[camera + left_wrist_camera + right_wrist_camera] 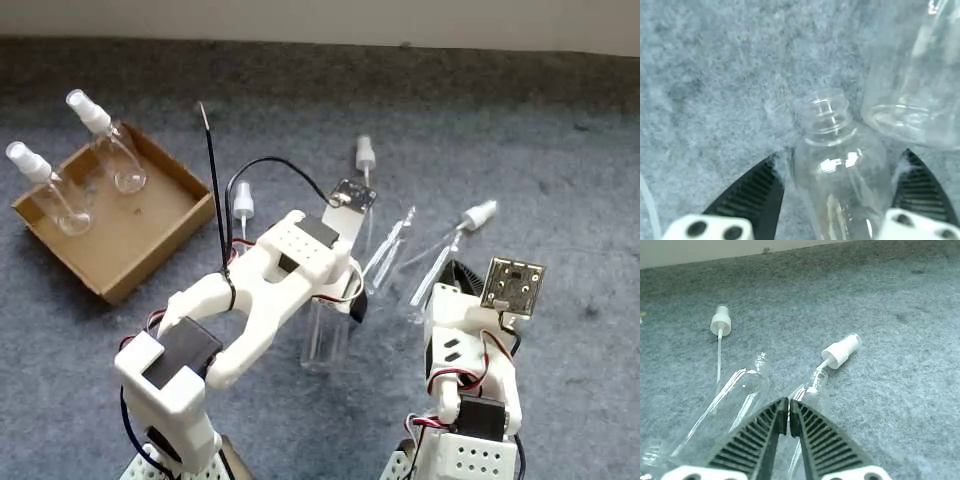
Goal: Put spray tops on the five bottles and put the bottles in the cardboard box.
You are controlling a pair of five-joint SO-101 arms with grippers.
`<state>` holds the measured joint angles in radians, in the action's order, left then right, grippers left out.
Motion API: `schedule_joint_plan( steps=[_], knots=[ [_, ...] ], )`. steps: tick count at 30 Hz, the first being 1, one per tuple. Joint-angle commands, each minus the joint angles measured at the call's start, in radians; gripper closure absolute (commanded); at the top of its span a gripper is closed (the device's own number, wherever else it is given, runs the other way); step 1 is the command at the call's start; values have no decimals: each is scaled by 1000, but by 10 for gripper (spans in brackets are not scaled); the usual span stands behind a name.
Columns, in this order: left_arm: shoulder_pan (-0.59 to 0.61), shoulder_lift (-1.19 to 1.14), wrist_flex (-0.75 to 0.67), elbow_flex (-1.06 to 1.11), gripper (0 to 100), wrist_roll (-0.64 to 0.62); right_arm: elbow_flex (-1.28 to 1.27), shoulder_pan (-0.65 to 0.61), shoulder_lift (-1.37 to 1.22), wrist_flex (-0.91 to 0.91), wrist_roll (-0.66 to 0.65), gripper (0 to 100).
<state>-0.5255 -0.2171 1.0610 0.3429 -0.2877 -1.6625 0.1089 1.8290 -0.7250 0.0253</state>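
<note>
Bottle [840,195], uncapped, lies between the open fingers of our left gripper [840,157]. Right gripper [788,409] closed, empty, over two lying bottles [735,395]. High view gives us two capped bottles [60,195] in the cardboard box [140,238].

Left pincer [840,159] agape, right pincer [789,405] tip to tip.

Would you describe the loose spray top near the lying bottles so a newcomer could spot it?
From the cardboard box, look right past the left arm to two bottles lying flat. The spray top lies beside the uncapped bottle, its tube bare; the other top sits at its bottle's neck.
</note>
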Motion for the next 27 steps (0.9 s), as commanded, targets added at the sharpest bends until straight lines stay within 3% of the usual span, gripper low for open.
schedule_joint_plan(
  steps=[1, 6, 13, 17, 21, 27],
  knots=[
    [7, 7, -12, -41, 860, -5, -1, 7, 10, 33, 5, 991],
    [2, 7, -11, -45, 954, -3, -1, 7, 10, 33, 5, 991],
    [7, 18, -12, -47, 954, -2, -1, 7, 10, 33, 3, 991],
    [7, 18, -11, -47, 954, 94, -1, 7, 10, 33, 3, 991],
    [7, 16, -6, -39, 954, 110, -1, 7, 10, 33, 3, 991],
    [8, 16, -5, -36, 867, 110, -1, 7, 10, 33, 3, 991]
  ],
)
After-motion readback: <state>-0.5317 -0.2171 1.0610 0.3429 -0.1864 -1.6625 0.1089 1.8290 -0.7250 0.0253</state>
